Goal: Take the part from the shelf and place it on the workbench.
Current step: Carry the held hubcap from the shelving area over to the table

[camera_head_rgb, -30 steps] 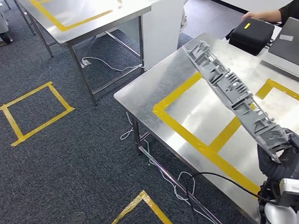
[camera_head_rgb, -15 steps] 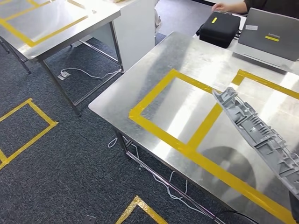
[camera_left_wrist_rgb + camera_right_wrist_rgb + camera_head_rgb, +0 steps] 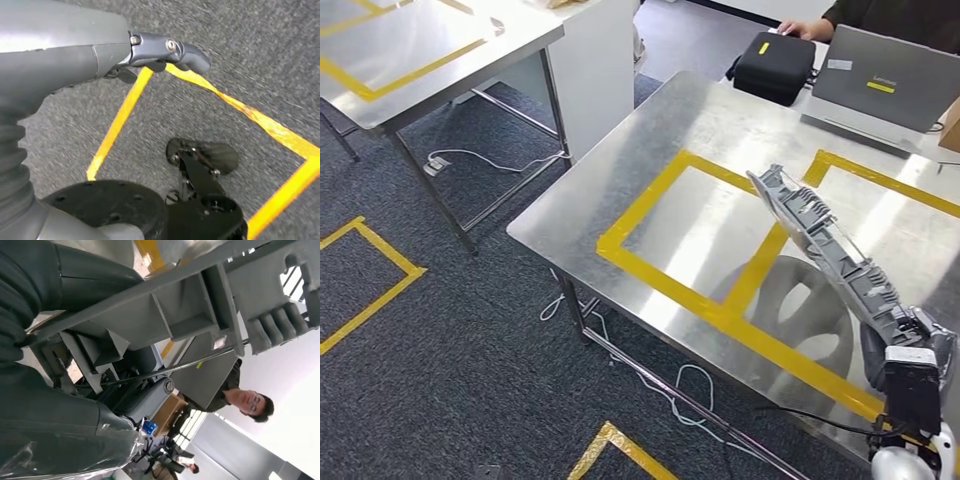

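The right robot hand (image 3: 905, 345) grips the near end of the part (image 3: 826, 240), a long grey ribbed plastic moulding. Its dark fingers are wrapped about that end, as the right wrist view confirms, where the thumb and fingers (image 3: 56, 275) close on the part (image 3: 181, 305) from both sides. The part is held clear above the desk (image 3: 682, 140), tilted, its far end raised and pointing away from the robot. It hangs over the yellow tape (image 3: 743, 290) that marks out rectangles on the desk top, roughly above the strip dividing the two rectangles. A rounded shadow lies on the desk beneath it.

The left robot hand (image 3: 166, 50) hangs over grey carpet (image 3: 241, 45) crossed by yellow floor tape (image 3: 264, 125). It holds nothing; its fingers are extended and appear loosely apart.

Beyond the tape rectangles, at the far edge of the desk, stand a black case (image 3: 775, 62) and a grey laptop (image 3: 882, 85), side by side. A person's hand (image 3: 795, 27) rests just behind the case, and a dark sleeve (image 3: 893, 18) shows behind the laptop. A second steel desk (image 3: 418, 50) with its own yellow tape stands well apart from the first, across the carpet. White cables (image 3: 675, 380) trail on the floor beneath the first desk's near edge.
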You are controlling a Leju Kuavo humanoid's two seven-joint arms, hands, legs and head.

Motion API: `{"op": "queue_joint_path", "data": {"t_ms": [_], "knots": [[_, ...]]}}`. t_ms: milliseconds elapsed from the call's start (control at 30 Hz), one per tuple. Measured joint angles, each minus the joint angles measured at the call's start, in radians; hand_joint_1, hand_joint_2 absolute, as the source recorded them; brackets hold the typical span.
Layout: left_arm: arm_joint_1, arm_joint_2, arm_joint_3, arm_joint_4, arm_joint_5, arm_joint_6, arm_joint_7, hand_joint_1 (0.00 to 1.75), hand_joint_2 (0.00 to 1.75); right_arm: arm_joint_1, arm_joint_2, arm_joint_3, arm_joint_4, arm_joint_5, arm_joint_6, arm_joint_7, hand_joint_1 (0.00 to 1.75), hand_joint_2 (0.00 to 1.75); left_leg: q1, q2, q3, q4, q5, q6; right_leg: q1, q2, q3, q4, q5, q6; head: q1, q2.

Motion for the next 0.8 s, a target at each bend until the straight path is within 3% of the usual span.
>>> {"op": "queue_joint_path", "data": {"t_ms": [167,300,367,433,500,533,567,600,667,733,800], "knots": [[0.01,0.001,0.018,0.0,-0.026,0.0,-0.039,0.0,1.75,0.018,-0.033,0.004,0.01,-0.053,0.032,-0.025,1.75,1.75,-0.005,-0.002,-0.005,0.004,0.0,0.012,-0.007,0.001,0.006,-0.009,0.007,0.026,-0.001,0.0],[0.01,0.001,0.027,0.0,-0.04,0.0,-0.041,0.0,1.75,0.023,-0.05,0.003,0.019,-0.059,0.048,-0.025,1.75,1.75,-0.009,0.0,-0.004,0.001,0.001,0.023,-0.011,0.005,0.004,-0.014,0.009,0.038,-0.001,0.0],[0.01,0.0,0.028,0.0,-0.044,0.0,-0.041,0.0,1.75,0.025,-0.057,0.001,0.022,-0.057,0.05,-0.023,1.75,1.75,-0.004,0.009,0.003,-0.012,0.008,0.031,-0.01,-0.003,-0.002,-0.004,0.001,0.044,0.0,0.0],[0.011,-0.001,0.029,0.0,-0.048,-0.001,-0.041,0.0,1.75,0.027,-0.062,-0.001,0.024,-0.056,0.05,-0.018,1.75,1.75,0.0,0.023,0.01,-0.024,0.013,0.038,-0.008,-0.029,-0.036,0.07,-0.047,0.047,0.003,0.0],[0.013,-0.003,0.03,0.0,-0.058,0.0,-0.041,0.0,1.75,0.034,-0.066,-0.009,0.025,-0.061,0.049,-0.01,1.75,1.75,0.0,0.038,0.011,-0.024,0.012,0.04,-0.009,-0.048,-0.096,0.198,-0.11,0.05,0.006,0.0],[0.014,-0.004,0.03,0.0,-0.064,0.001,-0.041,0.0,1.75,0.043,-0.067,-0.018,0.025,-0.068,0.049,-0.007,1.75,1.75,0.0,0.046,0.011,-0.024,0.012,0.039,-0.009,-0.051,-0.116,0.243,-0.125,0.053,0.006,0.0],[0.015,-0.007,0.03,0.0,-0.07,0.002,-0.041,0.0,1.75,0.052,-0.067,-0.03,0.026,-0.076,0.049,-0.006,1.75,1.75,0.001,0.053,0.012,-0.024,0.011,0.038,-0.011,-0.054,-0.118,0.252,-0.121,0.055,0.006,0.0],[0.016,-0.01,0.03,0.0,-0.075,0.004,-0.041,0.0,1.75,0.06,-0.067,-0.045,0.026,-0.084,0.051,-0.006,1.75,1.75,0.002,0.061,0.013,-0.023,0.01,0.035,-0.012,-0.059,-0.101,0.223,-0.099,0.057,0.006,0.0],[0.018,-0.016,0.031,-0.001,-0.08,0.007,-0.043,0.0,1.75,0.065,-0.067,-0.073,0.026,-0.093,0.056,-0.011,1.75,1.75,0.003,0.077,0.016,-0.018,0.004,0.023,-0.013,-0.091,-0.029,0.094,-0.043,0.06,0.007,0.0],[0.019,-0.019,0.032,-0.001,-0.083,0.008,-0.046,0.0,1.75,0.06,-0.067,-0.092,0.028,-0.094,0.061,-0.016,1.75,1.75,0.0,0.093,0.02,-0.01,-0.004,0.008,-0.012,-0.114,0.018,0.011,-0.014,0.051,0.006,0.0],[0.018,-0.021,0.033,-0.002,-0.085,0.008,-0.048,0.0,1.75,0.058,-0.067,-0.104,0.029,-0.093,0.064,-0.017,1.75,1.75,-0.001,0.111,0.025,-0.008,-0.007,-0.004,-0.008,-0.099,0.02,0.005,-0.011,0.033,0.004,0.0]]}}
